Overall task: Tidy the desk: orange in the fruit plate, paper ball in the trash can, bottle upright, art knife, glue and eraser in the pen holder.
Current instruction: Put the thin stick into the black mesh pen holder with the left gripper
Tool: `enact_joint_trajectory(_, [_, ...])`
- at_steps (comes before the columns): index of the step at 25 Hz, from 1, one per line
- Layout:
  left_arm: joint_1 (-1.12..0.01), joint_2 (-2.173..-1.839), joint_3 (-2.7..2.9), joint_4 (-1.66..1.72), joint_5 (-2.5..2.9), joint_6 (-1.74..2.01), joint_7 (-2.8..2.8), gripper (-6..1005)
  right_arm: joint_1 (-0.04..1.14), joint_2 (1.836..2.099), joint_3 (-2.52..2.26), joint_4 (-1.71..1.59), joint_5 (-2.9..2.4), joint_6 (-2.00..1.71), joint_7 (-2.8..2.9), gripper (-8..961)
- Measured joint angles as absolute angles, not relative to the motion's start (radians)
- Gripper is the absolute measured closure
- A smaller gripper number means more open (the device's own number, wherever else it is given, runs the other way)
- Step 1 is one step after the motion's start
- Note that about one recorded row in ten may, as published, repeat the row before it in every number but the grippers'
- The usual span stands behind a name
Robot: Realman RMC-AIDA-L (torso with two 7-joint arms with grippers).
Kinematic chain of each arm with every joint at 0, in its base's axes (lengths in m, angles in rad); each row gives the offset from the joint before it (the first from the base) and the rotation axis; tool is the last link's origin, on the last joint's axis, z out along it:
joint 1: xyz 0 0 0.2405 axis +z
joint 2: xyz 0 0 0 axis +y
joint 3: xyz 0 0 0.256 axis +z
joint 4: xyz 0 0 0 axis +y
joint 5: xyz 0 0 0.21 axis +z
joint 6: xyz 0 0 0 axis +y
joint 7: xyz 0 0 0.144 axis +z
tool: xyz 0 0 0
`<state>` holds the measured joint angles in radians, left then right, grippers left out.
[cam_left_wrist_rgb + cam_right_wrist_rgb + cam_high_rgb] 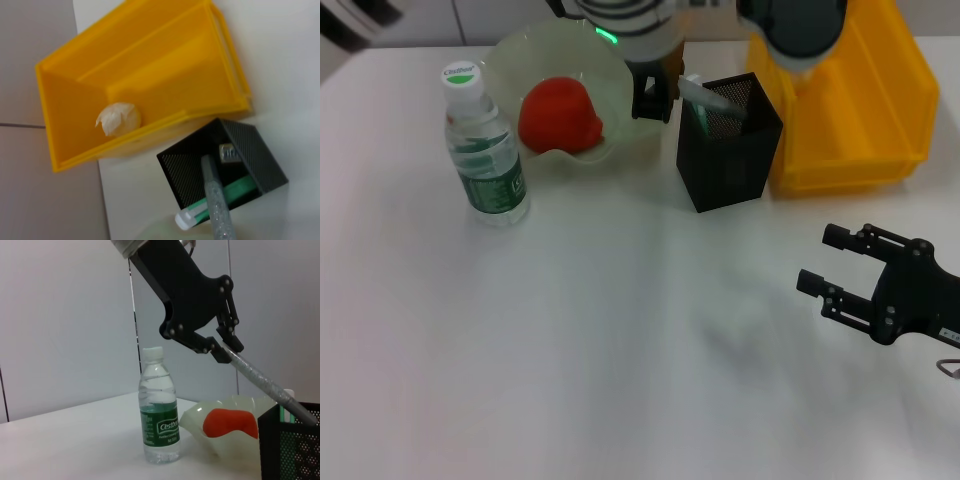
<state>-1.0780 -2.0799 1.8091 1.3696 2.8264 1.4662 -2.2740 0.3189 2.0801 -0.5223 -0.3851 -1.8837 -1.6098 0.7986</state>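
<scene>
Left gripper [226, 347], fingers clamped on a silvery stick [265, 385], hangs over the pen holder [728, 140]; right gripper [825, 272] rests with fingers apart above the worktop [620, 340].

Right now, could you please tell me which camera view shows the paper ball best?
The left wrist view: the paper ball lies in plain sight on the floor of the yellow bin. In the head view the bin's inside is partly hidden behind the arm, so no ball shows. The right wrist view misses the bin entirely.
</scene>
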Motion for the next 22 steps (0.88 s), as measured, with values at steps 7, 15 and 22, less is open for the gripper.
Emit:
enact_joint_trajectory(7, [-1.071,-2.080,1.888,1.357,2.853,1.437,-2.275,835,0.319,2.080,-0.523,-0.377,-1.884,-1.611,0.799,300])
enact_joint_trajectory(15, [-1.066,-2.080,1.921,1.357,2.850,1.416,-2.274,826,0.318,2.079,-0.523,-0.374,-1.884,-1.611,0.799,301])
enact_joint_trajectory(22, [-1.066,-2.080,1.917,1.358,2.845,1.422,-2.282,785,0.317,2.078,-0.523,-0.374,-1.884,-1.611,0.799,301])
